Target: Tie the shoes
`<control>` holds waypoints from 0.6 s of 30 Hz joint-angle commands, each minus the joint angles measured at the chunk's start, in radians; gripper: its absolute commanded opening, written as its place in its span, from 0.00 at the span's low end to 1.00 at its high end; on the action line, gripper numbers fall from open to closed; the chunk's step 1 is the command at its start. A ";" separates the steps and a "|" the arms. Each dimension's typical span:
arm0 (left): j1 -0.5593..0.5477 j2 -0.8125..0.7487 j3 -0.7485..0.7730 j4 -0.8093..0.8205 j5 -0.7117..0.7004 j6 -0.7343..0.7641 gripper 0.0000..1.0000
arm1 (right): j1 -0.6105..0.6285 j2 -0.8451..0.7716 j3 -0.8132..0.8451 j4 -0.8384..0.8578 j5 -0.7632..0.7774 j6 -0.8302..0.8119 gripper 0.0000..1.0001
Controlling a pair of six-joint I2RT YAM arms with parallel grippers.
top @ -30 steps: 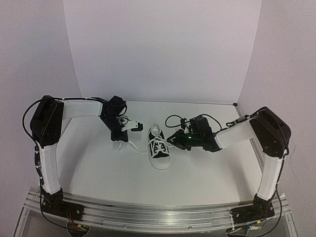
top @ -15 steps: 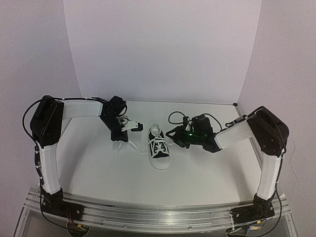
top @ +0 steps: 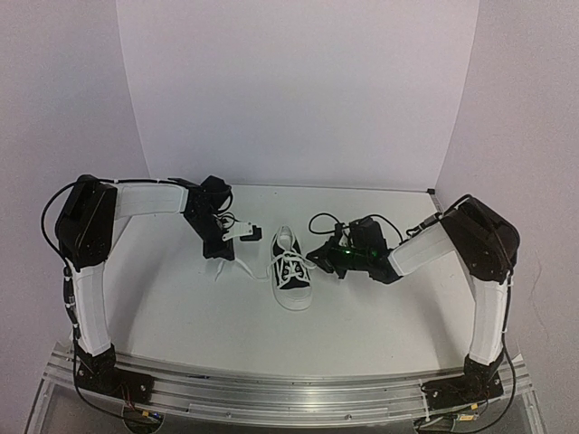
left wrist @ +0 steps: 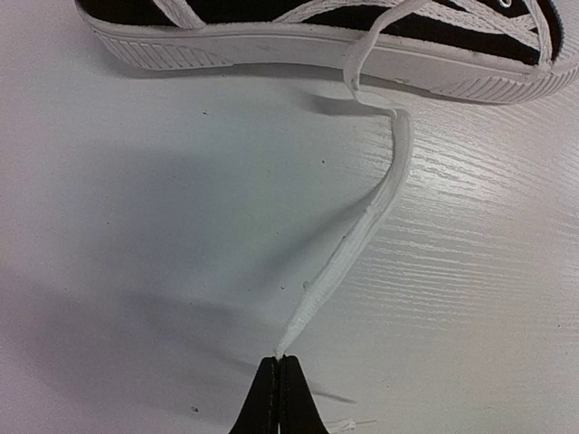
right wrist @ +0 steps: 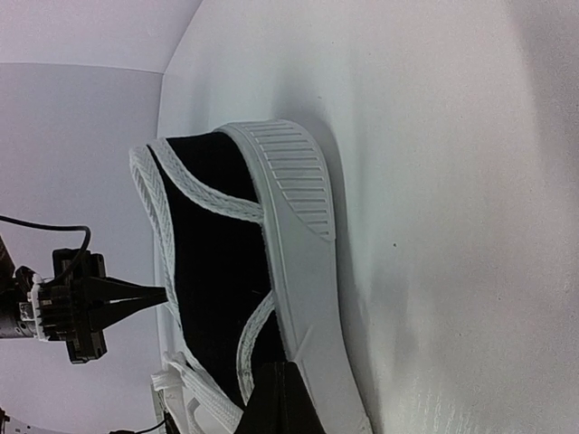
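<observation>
The white table [top: 181, 307] is the biggest thing I have to work with. There is plenty of bare surface toward the near edge and outboard of both arms, and the backdrop closes off the far side.

The sneaker [top: 291, 274] sits about midway between the two arms. Its long axis runs near-to-far, with the toe cap toward the arm bases and the heel toward the backdrop. Each hand therefore faces one flank of the shoe.

The right gripper [right wrist: 285, 398] is the nearer one, hard up against the sole on its side. Its jaws are pressed fully together. From its wrist view I can't tell whether a lace is caught between them or whether they closed on nothing, because the tips sit low in the frame against the rubber.

The left gripper [left wrist: 279, 384] stands well off the shoe's other flank, with the sneaker straight ahead of its fingertips and broadside on. It is clamped tight partway along a lace [left wrist: 380, 217], which runs slack along the table from the tips up to the eyelets.

I judge that any crossing move has to carry this lace forward over the shoe. The room for that lies above the sneaker, not beside it.
</observation>
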 commanded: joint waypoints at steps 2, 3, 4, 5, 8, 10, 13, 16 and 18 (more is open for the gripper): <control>0.003 -0.036 0.001 -0.010 -0.017 0.017 0.00 | -0.016 -0.027 -0.029 0.031 0.036 0.008 0.00; 0.005 -0.039 -0.001 -0.008 -0.024 0.019 0.00 | -0.023 -0.037 -0.041 0.031 0.059 0.012 0.00; 0.008 -0.043 -0.001 -0.006 -0.029 0.022 0.00 | -0.029 -0.048 -0.056 0.031 0.078 0.014 0.00; 0.011 -0.047 -0.002 -0.005 -0.033 0.027 0.00 | -0.035 -0.060 -0.070 0.030 0.094 0.014 0.00; 0.022 -0.057 -0.007 0.002 -0.063 0.052 0.00 | -0.044 -0.085 -0.087 0.022 0.157 0.007 0.00; 0.029 -0.065 -0.018 0.014 -0.094 0.082 0.00 | -0.043 -0.089 -0.090 0.019 0.187 0.009 0.00; 0.049 -0.077 -0.052 0.045 -0.145 0.136 0.00 | -0.045 -0.094 -0.089 0.020 0.245 0.013 0.00; 0.094 -0.084 -0.084 0.071 -0.181 0.175 0.00 | -0.045 -0.099 -0.079 0.019 0.304 0.005 0.00; 0.122 -0.088 -0.103 0.083 -0.199 0.199 0.00 | -0.046 -0.098 -0.072 0.011 0.342 0.007 0.00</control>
